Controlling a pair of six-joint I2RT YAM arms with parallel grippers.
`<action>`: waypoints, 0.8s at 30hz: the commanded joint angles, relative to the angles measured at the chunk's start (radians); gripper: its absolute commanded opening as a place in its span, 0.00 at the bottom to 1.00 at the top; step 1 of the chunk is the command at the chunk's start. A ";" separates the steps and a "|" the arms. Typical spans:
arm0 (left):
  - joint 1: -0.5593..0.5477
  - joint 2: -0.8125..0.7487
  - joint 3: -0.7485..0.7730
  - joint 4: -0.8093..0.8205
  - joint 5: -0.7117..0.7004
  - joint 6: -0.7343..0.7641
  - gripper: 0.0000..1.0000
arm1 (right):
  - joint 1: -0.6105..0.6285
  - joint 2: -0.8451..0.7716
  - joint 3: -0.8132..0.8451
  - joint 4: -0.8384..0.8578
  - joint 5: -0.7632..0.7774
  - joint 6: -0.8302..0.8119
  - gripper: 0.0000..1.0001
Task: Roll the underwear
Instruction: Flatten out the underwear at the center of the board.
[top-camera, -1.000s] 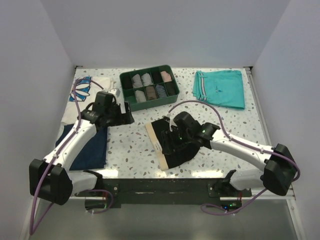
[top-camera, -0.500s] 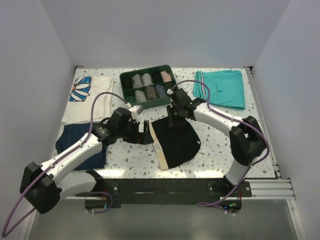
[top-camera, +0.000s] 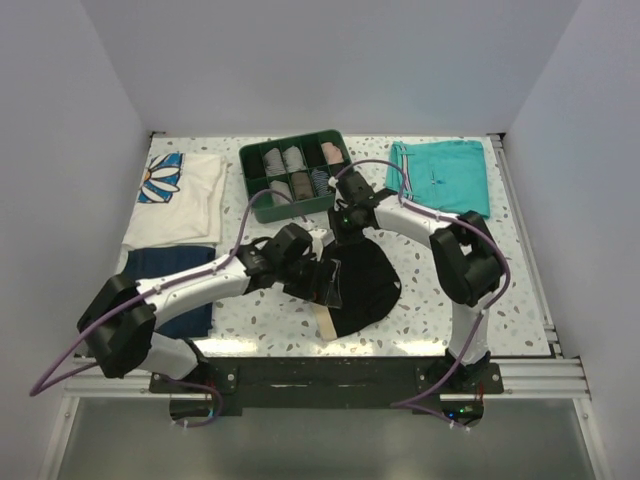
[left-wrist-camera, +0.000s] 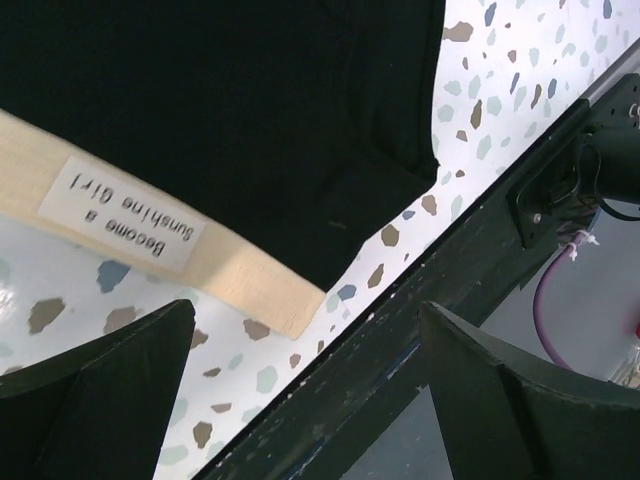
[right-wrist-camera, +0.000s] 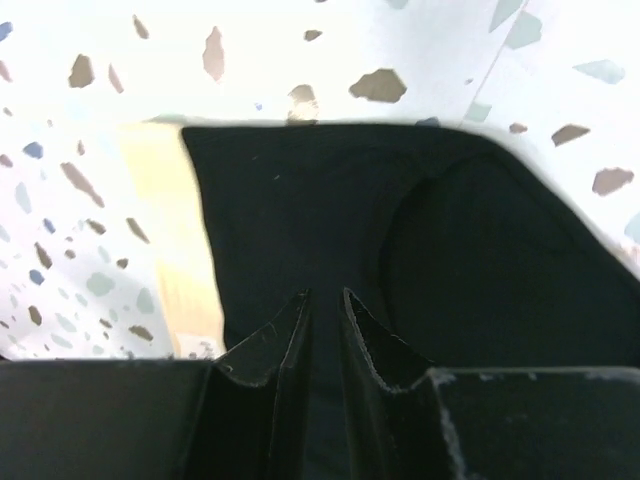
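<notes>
Broadly, the speckled desk (top-camera: 525, 290) carries teal shorts (top-camera: 440, 176) at its far right, a white shirt (top-camera: 185, 195) at far left with a navy garment (top-camera: 150, 262) nearer, and a green tray (top-camera: 247, 178) of small rolls at the far middle. Just near of the tray the underwear (top-camera: 365, 285) lies flat at centre, black, its beige waistband (left-wrist-camera: 245, 282) along the left side. Over its near-left corner hangs the left claw (left-wrist-camera: 305, 310), spread wide with nothing in it. At the far edge the right claw (right-wrist-camera: 326, 305) is down on the black cloth, fingers drawn almost together; whether they pinch the fabric I cannot tell. A label (left-wrist-camera: 125, 215) on the waistband reads "Become a Sunshine Girl"
</notes>
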 joint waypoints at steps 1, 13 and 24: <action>-0.039 0.077 0.075 0.082 0.068 0.044 0.98 | -0.016 0.028 0.045 0.048 -0.091 0.006 0.20; -0.097 0.241 0.046 0.219 0.224 0.039 0.98 | -0.076 0.082 0.029 0.060 -0.088 0.003 0.20; -0.108 0.260 -0.038 0.146 0.117 0.022 0.96 | -0.150 0.073 -0.068 0.038 -0.027 -0.005 0.20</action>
